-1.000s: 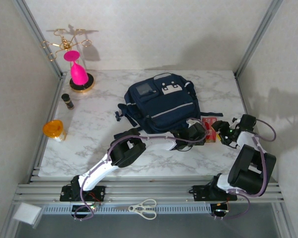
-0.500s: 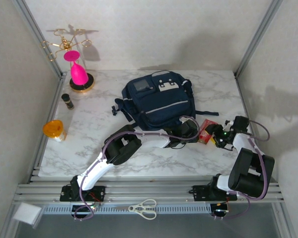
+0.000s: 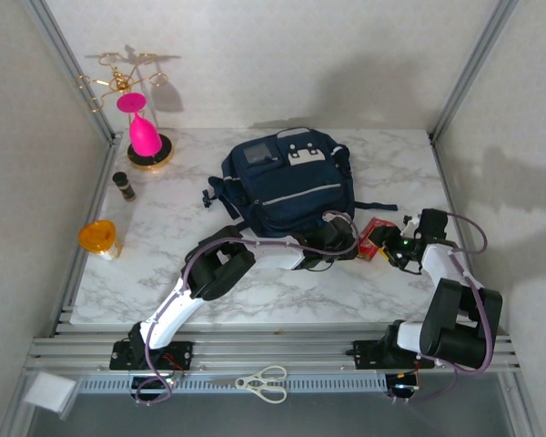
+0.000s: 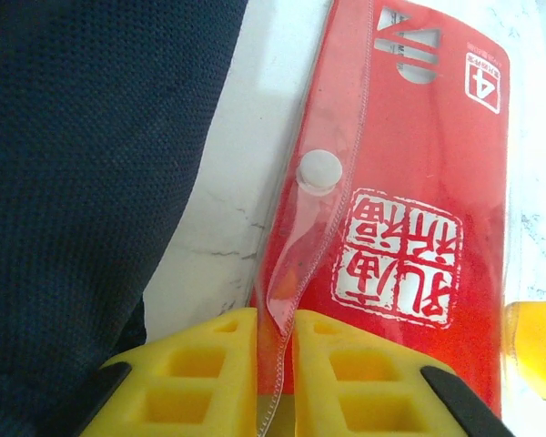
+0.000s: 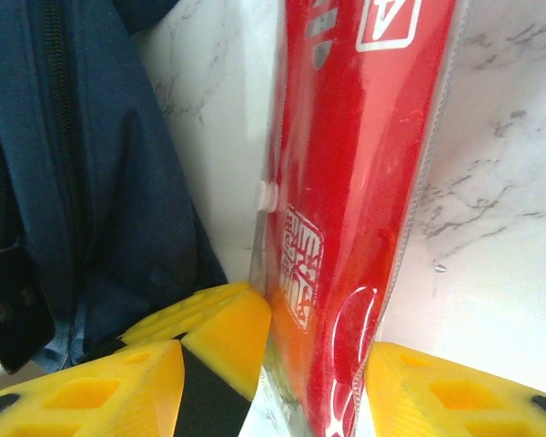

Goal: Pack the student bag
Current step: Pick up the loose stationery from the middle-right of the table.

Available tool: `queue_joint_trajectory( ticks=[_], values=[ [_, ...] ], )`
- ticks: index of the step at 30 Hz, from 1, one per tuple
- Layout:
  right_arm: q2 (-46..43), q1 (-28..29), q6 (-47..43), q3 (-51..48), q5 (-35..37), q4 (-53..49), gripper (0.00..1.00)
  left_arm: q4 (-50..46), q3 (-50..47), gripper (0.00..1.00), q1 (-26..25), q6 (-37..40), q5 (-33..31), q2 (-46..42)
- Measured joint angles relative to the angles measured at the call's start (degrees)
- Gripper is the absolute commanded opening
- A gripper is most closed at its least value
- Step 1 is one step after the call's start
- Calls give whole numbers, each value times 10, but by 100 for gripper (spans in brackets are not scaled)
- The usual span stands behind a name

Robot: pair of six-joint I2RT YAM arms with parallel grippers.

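Note:
The student bag (image 3: pixel 287 182), a navy-blue backpack with grey piping, lies mid-table; its dark fabric shows in the left wrist view (image 4: pixel 82 155) and the right wrist view (image 5: pixel 82 155). A red pouch (image 3: pixel 374 238) in a clear sleeve with a white seal print lies just right of the bag's near corner. My left gripper (image 3: pixel 344 244) is shut on the pouch's clear flap (image 4: pixel 287 300), its yellow fingers (image 4: pixel 209 373) pinching it. My right gripper (image 3: pixel 394 248) stands open around the pouch (image 5: pixel 355 182), which is tilted on edge, with one finger (image 5: pixel 455 396) against its side.
A pink object on a gold stand (image 3: pixel 144 137) stands at the back left. A small dark bottle (image 3: pixel 123 185) and an orange cup (image 3: pixel 100 238) sit along the left edge. Scissors (image 3: pixel 264 382) lie on the front rail below the marble table (image 3: pixel 164 273).
The bag has slid back and to the left. Both grippers and the red pouch have moved left toward the bag's near corner. The right jaws have narrowed slightly.

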Motion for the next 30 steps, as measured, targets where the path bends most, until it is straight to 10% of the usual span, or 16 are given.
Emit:
queue_joint_trajectory(
  ticks=[22,30],
  values=[
    [35,5,1,16,19,29,0,19,-30,16,6,0,11,-15],
    [23,1,0,28,12,7,0,0,-30,25,7,1,20,-25]
  ],
)
